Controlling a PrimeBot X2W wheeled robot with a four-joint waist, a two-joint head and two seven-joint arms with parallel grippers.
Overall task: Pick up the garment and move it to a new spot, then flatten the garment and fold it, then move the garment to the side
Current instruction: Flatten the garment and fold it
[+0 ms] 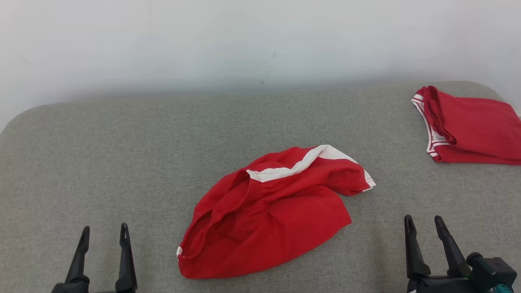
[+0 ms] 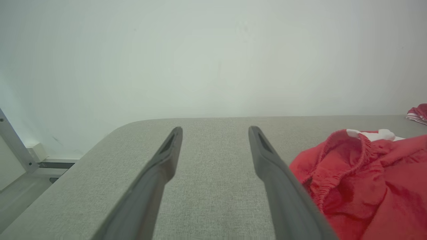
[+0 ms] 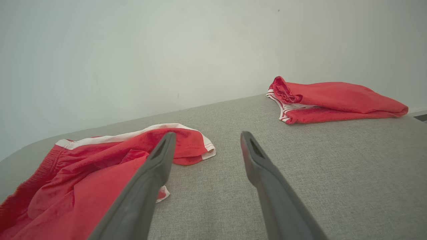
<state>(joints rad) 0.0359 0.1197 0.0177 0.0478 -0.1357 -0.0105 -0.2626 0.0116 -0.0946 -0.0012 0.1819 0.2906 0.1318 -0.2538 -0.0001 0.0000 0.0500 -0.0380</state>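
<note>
On the grey fabric-covered table (image 1: 122,142), the crumpled red cloth shorts with white trim (image 1: 268,207) lie between the left pincer (image 1: 104,228) and right pincer (image 1: 423,219), touching neither. Both gape empty; the right one should pinch the near right edge of the shorts while the left stays open.

A grey fabric surface (image 1: 122,162) with rounded far corners stretches wide across the view. Right at its middle lies a crumpled red garment (image 1: 268,211), white stripe on top, waistband bunched toward the near left. Over at the far right corner, well apart, sits a folded red garment (image 1: 472,126), its white-striped edge showing.
</note>
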